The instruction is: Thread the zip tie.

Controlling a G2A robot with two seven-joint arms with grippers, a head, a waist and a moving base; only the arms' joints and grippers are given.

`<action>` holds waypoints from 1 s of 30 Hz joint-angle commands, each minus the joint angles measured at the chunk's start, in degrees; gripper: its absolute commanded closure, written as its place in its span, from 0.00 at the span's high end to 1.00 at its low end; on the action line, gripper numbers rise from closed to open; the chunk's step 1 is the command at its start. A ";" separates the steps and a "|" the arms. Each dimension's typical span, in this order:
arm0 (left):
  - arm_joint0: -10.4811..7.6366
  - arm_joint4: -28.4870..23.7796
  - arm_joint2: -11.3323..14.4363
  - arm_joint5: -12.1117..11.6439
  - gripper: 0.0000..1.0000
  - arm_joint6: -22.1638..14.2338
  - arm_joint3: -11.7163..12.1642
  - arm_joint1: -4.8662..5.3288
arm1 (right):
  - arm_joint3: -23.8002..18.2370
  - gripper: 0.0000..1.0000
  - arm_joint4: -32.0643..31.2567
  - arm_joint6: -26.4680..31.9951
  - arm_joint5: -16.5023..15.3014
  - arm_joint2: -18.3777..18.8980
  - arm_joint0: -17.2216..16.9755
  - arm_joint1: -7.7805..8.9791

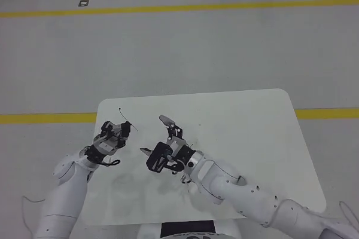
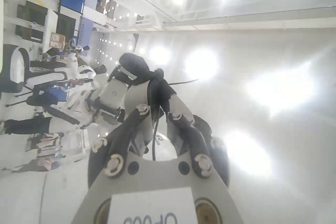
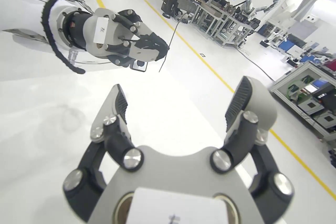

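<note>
left of centre in the top view, the left gripper (image 1: 123,128) hangs over the white table (image 1: 257,113), its forearm angled up from the lower left. its fingers are pinched on the thin black zip tie (image 1: 122,112), which pokes toward the upper left. just right of it, the right gripper (image 1: 157,136) faces the tie with its fingers spread wide, not touching it.

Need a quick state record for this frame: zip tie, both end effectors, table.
zip tie: thin, black, straight, not looped, lifted off the table
left end effector: shut on the zip tie, whose two ends stick out past the fingers
right end effector: open, empty, pointed toward the left one, apart from it
table: white, both end effectors over its left half
threading: not yet done
</note>
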 commanded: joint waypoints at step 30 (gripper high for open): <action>0.39 -10.03 5.29 9.26 0.00 1.92 -0.97 -0.12 | 7.74 1.00 0.00 -12.37 10.12 -9.84 7.78 1.25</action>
